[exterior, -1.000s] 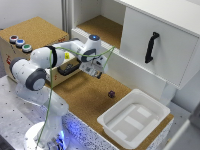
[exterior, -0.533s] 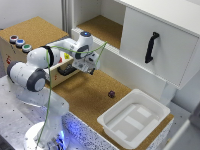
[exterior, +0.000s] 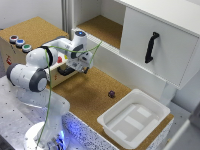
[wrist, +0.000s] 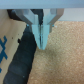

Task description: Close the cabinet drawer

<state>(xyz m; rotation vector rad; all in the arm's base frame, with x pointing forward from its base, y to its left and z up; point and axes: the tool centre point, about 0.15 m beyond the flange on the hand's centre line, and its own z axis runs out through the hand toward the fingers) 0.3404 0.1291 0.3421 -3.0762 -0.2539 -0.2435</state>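
The cabinet drawer (exterior: 64, 67) sits at the front of a low cork-topped box (exterior: 30, 32) on the exterior view's left, and its tan front with the black bar handle (exterior: 65, 71) stands well out from the face of the box. Three coloured buttons (exterior: 20, 43) line the near left edge of the box top. The white arm (exterior: 37, 70) reaches over from its base at the near left, and its fingers (exterior: 85, 67) hang just to the right of the drawer front, low over the cork counter (exterior: 95, 92).

In the wrist view the fingers (wrist: 43, 37) are pressed together with no gap between them and nothing held (two pale blades that meet at their tips). The dark bar handle (wrist: 22, 55) lies just beside them; whether a blade touches it cannot be told from the blur.

Further right in the exterior view, a small dark object (exterior: 111, 93) lies on the cork, well apart from the drawer. A white plastic tray (exterior: 134, 120) stands at the near right edge of the counter. Beyond it, on the far right, is a large white cabinet door (exterior: 160, 47) with a vertical black handle (exterior: 151, 47), and left of that door an open compartment with a cork floor (exterior: 100, 27).
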